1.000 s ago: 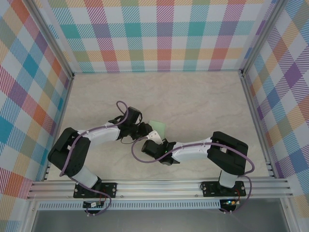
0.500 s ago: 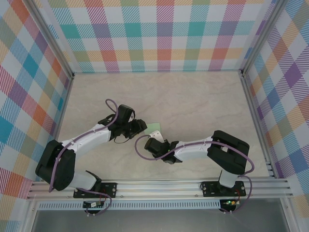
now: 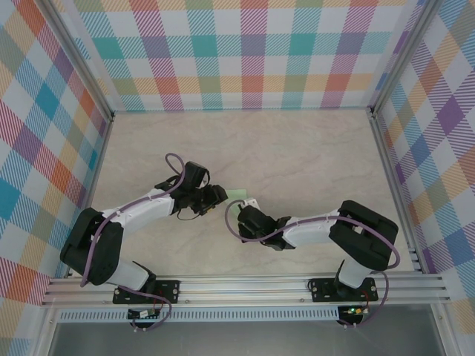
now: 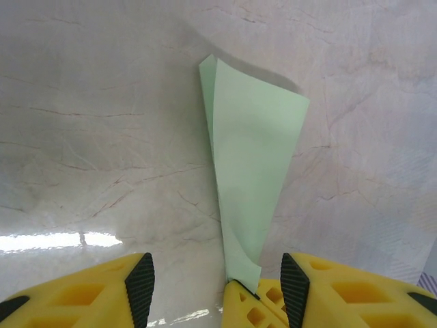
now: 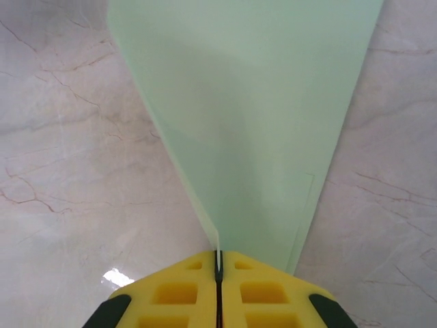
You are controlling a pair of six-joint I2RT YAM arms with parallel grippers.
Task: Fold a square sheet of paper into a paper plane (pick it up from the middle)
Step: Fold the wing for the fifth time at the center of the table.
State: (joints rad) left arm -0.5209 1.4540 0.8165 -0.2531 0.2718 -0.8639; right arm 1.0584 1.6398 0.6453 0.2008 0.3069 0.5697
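Observation:
The pale green sheet is folded into a slim tapering dart, the paper plane [image 4: 251, 154], with a crease down its left side. It lies low over the marble table, wide end away from the arms. My right gripper [image 5: 218, 263] is shut on its narrow end, the yellow fingers [image 4: 254, 307] pinching the tip. My left gripper [image 4: 217, 288] is open, one pad on each side of that pinched tip and neither touching the paper. From above, the plane [image 3: 239, 193] shows between the left gripper [image 3: 220, 195] and the right gripper [image 3: 246, 208]. In the right wrist view the plane [image 5: 252, 116] fans out ahead of the fingers.
The marble table top [image 3: 297, 156] stretches bare behind and to the right of the arms. Checked walls [image 3: 252, 52] close it in at the back and sides. An aluminium rail [image 3: 245, 285] runs along the near edge by the arm bases.
My left gripper has opened and let go of the paper, and its arm has drawn back to the left. My right gripper has stayed shut on the plane and turned somewhat.

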